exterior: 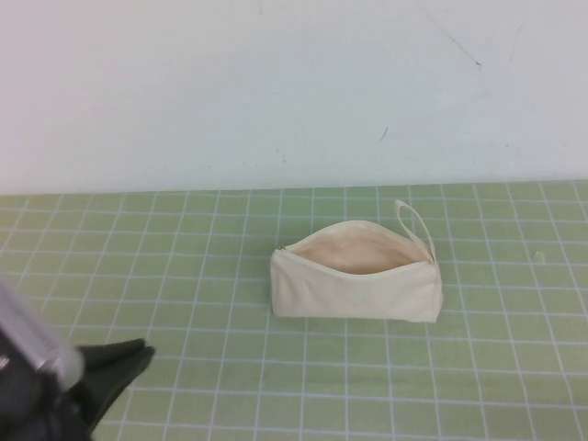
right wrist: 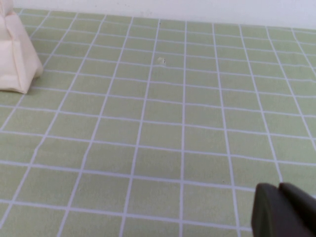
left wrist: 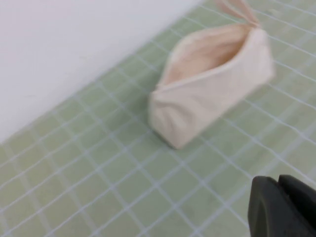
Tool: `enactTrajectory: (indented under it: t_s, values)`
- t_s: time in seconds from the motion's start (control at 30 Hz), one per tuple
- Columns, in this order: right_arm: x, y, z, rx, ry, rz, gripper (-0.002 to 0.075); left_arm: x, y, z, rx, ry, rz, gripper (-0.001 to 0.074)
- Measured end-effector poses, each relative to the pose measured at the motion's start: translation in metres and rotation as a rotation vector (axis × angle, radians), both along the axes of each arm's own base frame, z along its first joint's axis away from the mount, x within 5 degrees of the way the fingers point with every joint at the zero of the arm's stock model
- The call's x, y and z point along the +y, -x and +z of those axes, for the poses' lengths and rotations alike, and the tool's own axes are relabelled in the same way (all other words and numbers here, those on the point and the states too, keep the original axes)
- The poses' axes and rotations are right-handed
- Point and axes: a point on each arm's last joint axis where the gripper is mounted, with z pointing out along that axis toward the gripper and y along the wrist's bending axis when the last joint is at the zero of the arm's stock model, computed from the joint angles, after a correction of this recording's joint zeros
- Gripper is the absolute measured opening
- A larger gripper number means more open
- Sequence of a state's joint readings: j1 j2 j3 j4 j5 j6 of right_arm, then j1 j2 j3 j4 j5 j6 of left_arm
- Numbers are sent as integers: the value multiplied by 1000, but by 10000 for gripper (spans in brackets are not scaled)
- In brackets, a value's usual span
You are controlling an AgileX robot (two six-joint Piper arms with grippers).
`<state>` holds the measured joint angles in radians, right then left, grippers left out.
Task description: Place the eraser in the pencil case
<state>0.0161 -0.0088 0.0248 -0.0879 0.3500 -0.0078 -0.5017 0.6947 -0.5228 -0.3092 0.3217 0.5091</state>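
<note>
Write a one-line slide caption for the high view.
Open pencil case stands unzipped on the green grid mat; left gripper sits at the near left corner, right gripper and eraser out of view.

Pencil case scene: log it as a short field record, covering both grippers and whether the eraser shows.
pencil case: cream fabric pouch standing on the green grid mat, right of centre
opening: unzipped, beige lining showing
strap: thin loop at its right end
eraser: not visible in any view
left gripper: raised at the near left, apart from the pouch, fingers together, holding nothing
right gripper: only a dark edge seen in its wrist view, over bare mat
</note>
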Motion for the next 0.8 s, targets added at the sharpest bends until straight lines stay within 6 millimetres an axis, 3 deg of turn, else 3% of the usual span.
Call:
enactTrajectory:
  t_s: [0.23, 0.4, 0.8]
  values:
    - [0, 0, 0, 0, 0, 0, -1, 30, 30, -41, -215, 160, 146, 0]
    - [0, 0, 0, 0, 0, 0, -1, 52, 48, -64, -277, 251, 306, 0]
    - [0, 0, 0, 0, 0, 0, -1, 76, 66, -106, -172, 251, 655, 0]
